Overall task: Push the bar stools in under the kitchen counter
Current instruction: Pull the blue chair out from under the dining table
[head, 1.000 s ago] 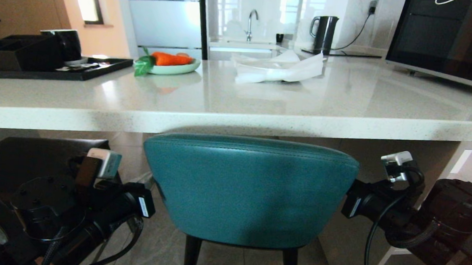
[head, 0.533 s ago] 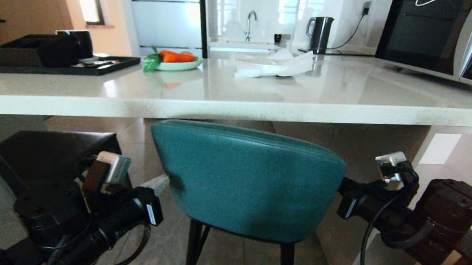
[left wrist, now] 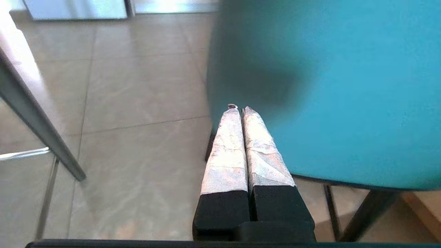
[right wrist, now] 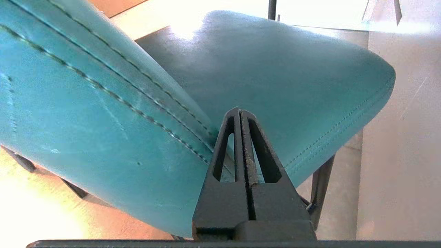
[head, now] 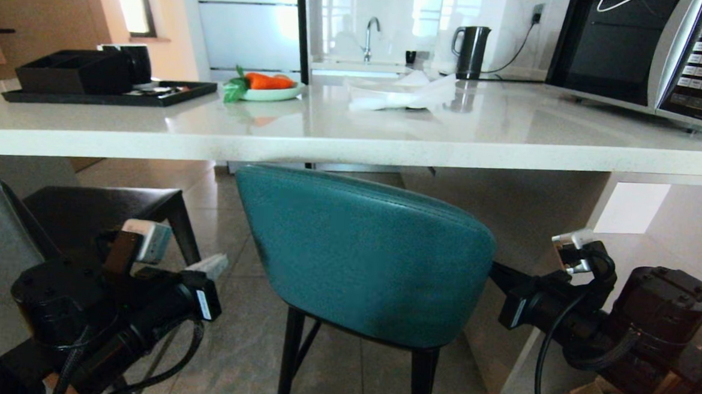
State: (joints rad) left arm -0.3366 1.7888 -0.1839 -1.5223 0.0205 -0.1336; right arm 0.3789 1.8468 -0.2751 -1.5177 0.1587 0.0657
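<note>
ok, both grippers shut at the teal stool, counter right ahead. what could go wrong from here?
1. The teal stool backrest top sits barely below the kitchen counter edge; it may catch on it.
2. The right gripper presses closed at the seat-back seam while the left gripper has drawn back from the backrest's edge, so an uneven push could twist the stool.
3. The dark grey stool stands close to the left arm and might get bumped.

Bright kitchen behind my rig

I see grey floor tiles, a sink tap against glossy white wall panels, a window glowing far ahead of my grippers.
</note>
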